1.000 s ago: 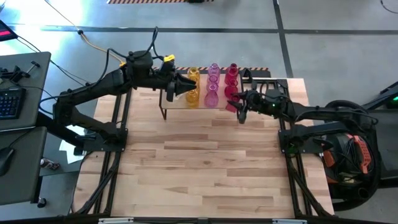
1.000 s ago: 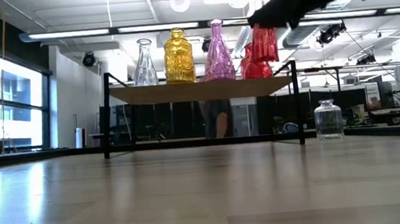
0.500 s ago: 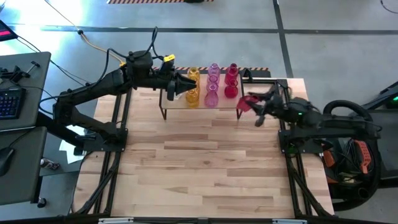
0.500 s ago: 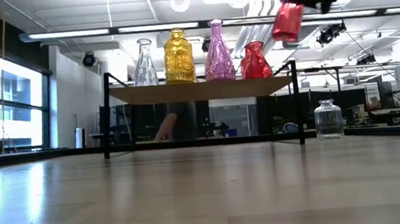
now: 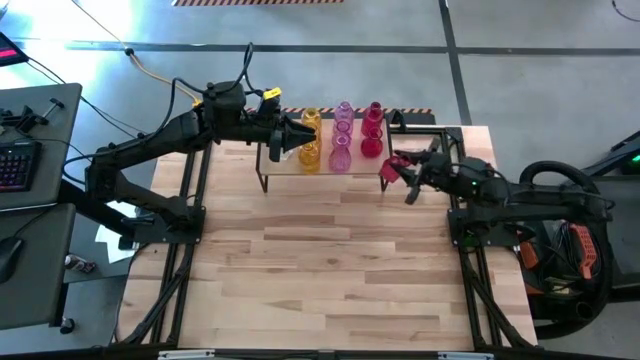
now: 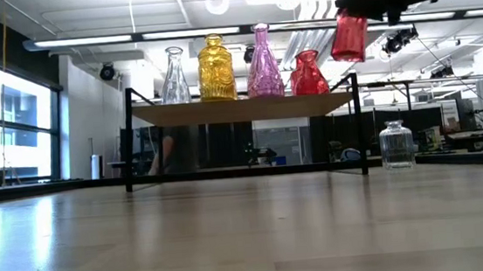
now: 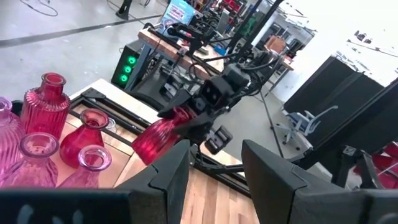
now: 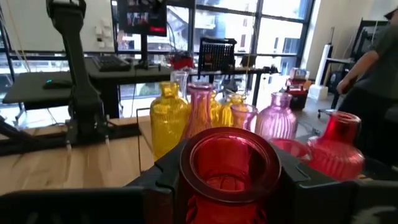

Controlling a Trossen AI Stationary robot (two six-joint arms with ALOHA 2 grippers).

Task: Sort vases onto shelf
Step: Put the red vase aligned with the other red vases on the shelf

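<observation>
Just off the shelf's (image 5: 355,170) right edge: claw-held red vase (image 5: 396,164)

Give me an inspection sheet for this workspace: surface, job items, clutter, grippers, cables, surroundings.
Surface: light wooden plank table, bare in front.
Job's things: low wooden-topped shelf with black legs holds clear, yellow, pink and red glass vases; a clear glass jar stands on the table beside it.
Clutter: nothing seen.
Grippers: right gripper holds a red ribbed glass vase in the air off the shelf's end; left gripper hovers at the shelf's other end, holding nothing.
Cables: yellow and black leads on the floor behind the left arm.
Surroundings: keyboard desk; a person beyond the table.
</observation>
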